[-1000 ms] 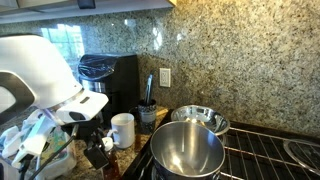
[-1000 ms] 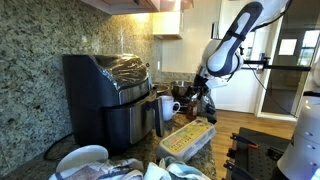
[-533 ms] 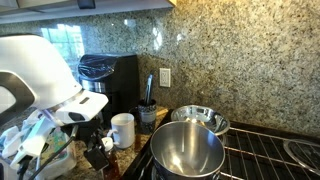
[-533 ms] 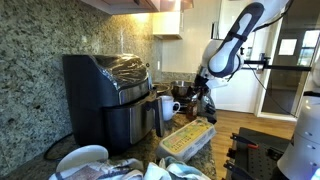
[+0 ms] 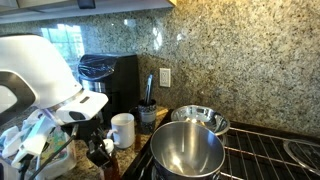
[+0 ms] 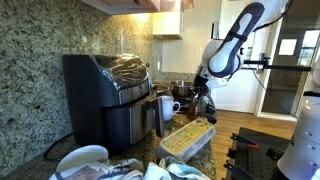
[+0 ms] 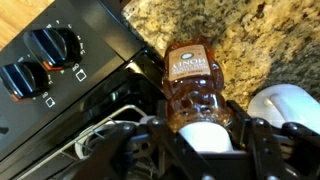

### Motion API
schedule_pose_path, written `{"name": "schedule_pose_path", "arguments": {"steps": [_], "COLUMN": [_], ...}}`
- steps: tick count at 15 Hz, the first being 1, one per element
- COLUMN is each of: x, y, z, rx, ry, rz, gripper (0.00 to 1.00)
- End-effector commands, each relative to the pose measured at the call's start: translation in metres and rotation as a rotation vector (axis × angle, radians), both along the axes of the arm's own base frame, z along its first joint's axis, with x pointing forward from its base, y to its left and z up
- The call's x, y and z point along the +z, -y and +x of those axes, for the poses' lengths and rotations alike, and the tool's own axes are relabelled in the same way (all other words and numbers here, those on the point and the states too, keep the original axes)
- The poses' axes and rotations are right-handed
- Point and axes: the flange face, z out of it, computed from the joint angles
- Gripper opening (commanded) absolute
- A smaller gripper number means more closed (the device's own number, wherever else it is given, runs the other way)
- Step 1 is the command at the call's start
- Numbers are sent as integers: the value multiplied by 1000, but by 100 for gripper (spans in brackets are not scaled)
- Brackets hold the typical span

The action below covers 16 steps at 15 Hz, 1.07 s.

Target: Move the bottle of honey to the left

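Note:
The bottle of honey (image 7: 194, 80) is bear-shaped, filled with amber-brown liquid, and has a pale cap. It stands on the speckled granite counter next to the stove's edge. In the wrist view my gripper (image 7: 200, 128) is shut on it just below the cap, with one finger (image 7: 158, 128) pressed against each side. In both exterior views the gripper (image 5: 100, 152) (image 6: 197, 99) is low over the counter beside the white mug (image 5: 122, 130) (image 6: 168, 105). The bottle is hard to make out in those views.
The black stove with its knobs (image 7: 48, 45) lies right beside the bottle, and the white mug (image 7: 285, 105) is on its other side. A steel pot (image 5: 187, 148) and a steel bowl (image 5: 200, 119) are on the stove, and a black wrapped appliance (image 6: 110, 95) and a pale container (image 6: 188, 137) crowd the counter.
The fingers have closed in on the honey bottle. The arm, the mug and the bottle stay where they were.

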Motion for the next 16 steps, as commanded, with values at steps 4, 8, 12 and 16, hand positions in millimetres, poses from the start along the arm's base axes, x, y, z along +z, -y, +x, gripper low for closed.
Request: {"name": "schedule_pose_path", "arguments": {"steps": [4, 8, 12, 16], "x": [9, 35, 73, 117], "y": [-4, -7, 0, 6], "z": [-1, -6, -8, -9], "rx": [-10, 2, 5, 37], "ry": [8, -3, -26, -48], "rz": [10, 27, 43, 42], "gripper": [36, 36, 36, 36]}}
